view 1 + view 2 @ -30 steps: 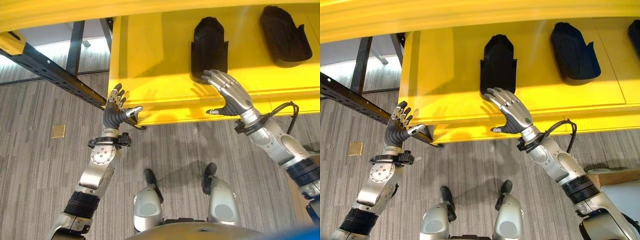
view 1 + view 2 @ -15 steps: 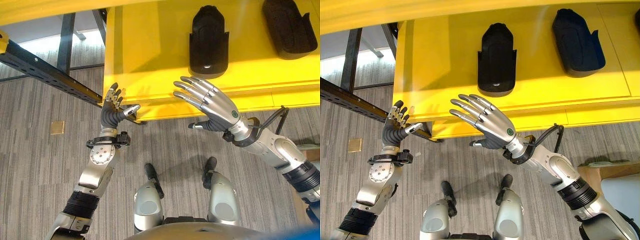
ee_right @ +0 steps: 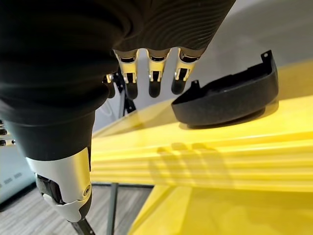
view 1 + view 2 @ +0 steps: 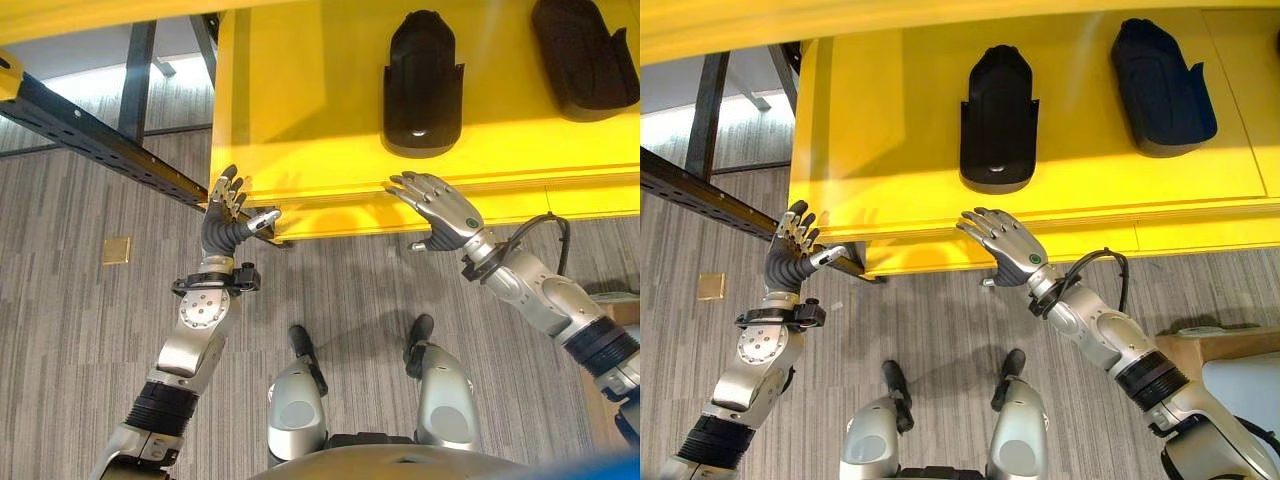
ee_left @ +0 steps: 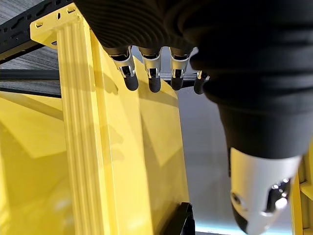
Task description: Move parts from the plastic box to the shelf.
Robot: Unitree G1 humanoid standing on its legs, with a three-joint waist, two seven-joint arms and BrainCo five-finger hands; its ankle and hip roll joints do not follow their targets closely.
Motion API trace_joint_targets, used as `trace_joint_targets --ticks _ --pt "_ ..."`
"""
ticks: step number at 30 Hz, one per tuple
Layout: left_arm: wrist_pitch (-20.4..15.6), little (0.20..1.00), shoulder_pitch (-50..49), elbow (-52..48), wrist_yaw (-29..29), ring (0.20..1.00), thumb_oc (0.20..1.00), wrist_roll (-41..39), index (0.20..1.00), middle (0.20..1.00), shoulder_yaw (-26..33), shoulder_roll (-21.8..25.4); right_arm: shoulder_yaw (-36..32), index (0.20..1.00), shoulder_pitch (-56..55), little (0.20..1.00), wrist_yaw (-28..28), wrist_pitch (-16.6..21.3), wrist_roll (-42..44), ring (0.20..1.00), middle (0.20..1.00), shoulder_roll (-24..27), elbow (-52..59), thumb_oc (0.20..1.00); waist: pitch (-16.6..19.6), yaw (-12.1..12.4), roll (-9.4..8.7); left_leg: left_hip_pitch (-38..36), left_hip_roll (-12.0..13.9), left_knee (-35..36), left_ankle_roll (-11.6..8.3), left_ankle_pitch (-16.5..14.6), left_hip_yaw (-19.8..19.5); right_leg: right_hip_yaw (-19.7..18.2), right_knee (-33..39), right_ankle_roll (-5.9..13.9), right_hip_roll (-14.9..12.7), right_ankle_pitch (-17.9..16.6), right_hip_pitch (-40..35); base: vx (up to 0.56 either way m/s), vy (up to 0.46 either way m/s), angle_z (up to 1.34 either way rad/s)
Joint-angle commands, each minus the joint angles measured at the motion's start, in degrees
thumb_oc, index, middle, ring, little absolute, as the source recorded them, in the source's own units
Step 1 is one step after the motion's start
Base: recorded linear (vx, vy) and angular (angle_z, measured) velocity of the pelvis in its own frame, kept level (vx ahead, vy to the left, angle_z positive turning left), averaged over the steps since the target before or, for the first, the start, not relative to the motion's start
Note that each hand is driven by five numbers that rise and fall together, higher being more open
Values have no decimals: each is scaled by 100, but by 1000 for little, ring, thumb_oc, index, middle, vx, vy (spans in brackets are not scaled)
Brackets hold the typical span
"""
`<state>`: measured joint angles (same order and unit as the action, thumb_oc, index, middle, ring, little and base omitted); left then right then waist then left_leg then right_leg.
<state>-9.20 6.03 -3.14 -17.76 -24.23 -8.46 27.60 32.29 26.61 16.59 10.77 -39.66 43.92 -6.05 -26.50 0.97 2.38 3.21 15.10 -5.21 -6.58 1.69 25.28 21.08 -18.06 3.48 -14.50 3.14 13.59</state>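
Looking down through the head views, we see our right hand (image 4: 445, 211) spread and empty at the yellow shelf (image 4: 300, 110) edge; the black part (image 4: 423, 70) lies just beyond, pointing lengthwise away. Our left hand (image 4: 228, 212), loosely spread, is farther off. The right wrist view shows the part resting on the shelf past straight fingers (image 3: 152, 73).

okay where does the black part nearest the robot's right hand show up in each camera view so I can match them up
Left eye view: black moulded plastic part lies top centre-right on the yellow shelf.
Right eye view: same part, top centre.
Left wrist view: partly seen at the bottom edge.
Right wrist view: part seen side-on past the fingers.
Shared landmark: the shelf's front edge, with the open right hand just before it.
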Motion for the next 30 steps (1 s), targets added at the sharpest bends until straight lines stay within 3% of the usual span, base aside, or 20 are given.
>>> trace_joint_targets --ticks 1,8,16,30 --pt "-268 1000 12 -347 9 1000 1000 13 1000 1000 100 256 46 1000 212 1000 312 -297 3 1000 1000 -57 210 1000 126 32 -205 238 240 -347 -79 -335 -154 -134 -160 292 2 598 -172 0 0 0" --pt "-198 1000 33 -298 2 1000 1000 13 1000 1000 126 241 -78 1000 103 1000 382 -402 -130 1000 1000 -91 34 1000 93 2 -214 256 237 -373 -77 -338 -149 -150 -204 294 0 607 -143 0 0 0" --pt "-168 1000 50 -295 66 1000 1000 25 1000 1000 145 230 -162 1000 99 1000 463 -772 -142 1000 1000 -132 -272 1000 71 17 -211 249 228 -401 -74 -348 -163 -143 -241 288 -13 618 -162 0 0 0" --pt "-86 1000 180 -187 179 1000 1000 47 1000 1000 98 203 -220 1000 362 1000 310 -956 -3 1000 1000 -378 -852 1000 56 67 -201 270 243 -472 -88 -350 -205 -117 -320 268 -50 626 -165 5 0 0"
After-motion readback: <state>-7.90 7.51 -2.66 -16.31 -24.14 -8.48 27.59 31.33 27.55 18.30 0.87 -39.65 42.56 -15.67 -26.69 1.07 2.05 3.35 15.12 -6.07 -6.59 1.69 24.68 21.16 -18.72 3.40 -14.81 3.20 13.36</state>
